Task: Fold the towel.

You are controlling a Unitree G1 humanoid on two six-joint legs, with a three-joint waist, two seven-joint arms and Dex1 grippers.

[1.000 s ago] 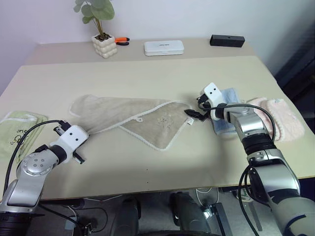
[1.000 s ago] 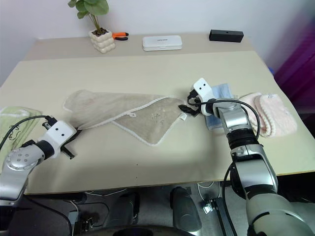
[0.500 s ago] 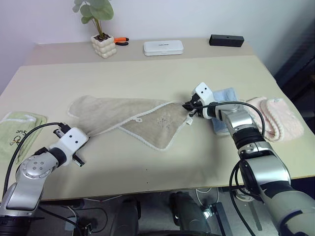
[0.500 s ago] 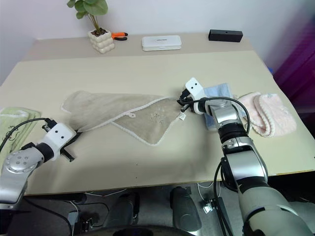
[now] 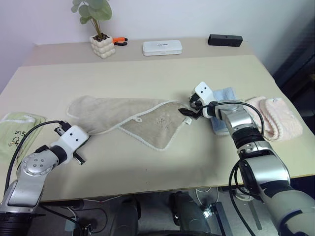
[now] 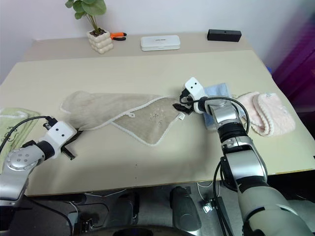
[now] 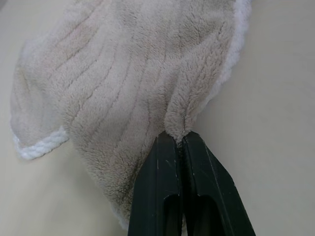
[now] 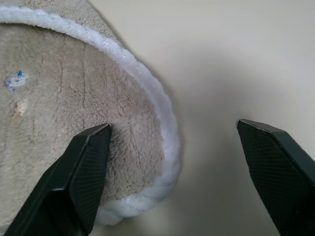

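The beige towel (image 5: pixel 125 115) with white edging lies spread and partly doubled over across the middle of the table. My left gripper (image 7: pixel 180 138) is shut on a pinched-up fold at the towel's near left edge (image 5: pixel 89 132). At the towel's right corner, my right gripper (image 8: pixel 177 162) is open. One of its fingers (image 8: pixel 78 177) rests on the corner's pile and the other hangs over bare table. In the head view this gripper (image 5: pixel 189 112) sits right at the corner, which lies flat.
A light blue folded towel (image 5: pixel 225 96) lies beneath my right wrist and a pink one (image 5: pixel 278 117) just right of it. A pale green towel (image 5: pixel 15 132) is at the left edge. At the back stand a potted plant (image 5: pixel 102 45), a white box (image 5: pixel 162 47) and a black box (image 5: pixel 225 40).
My right gripper was shut at the towel's right corner half a second ago and is open now; the corner still lies on the table. My left gripper has kept its grip and place.
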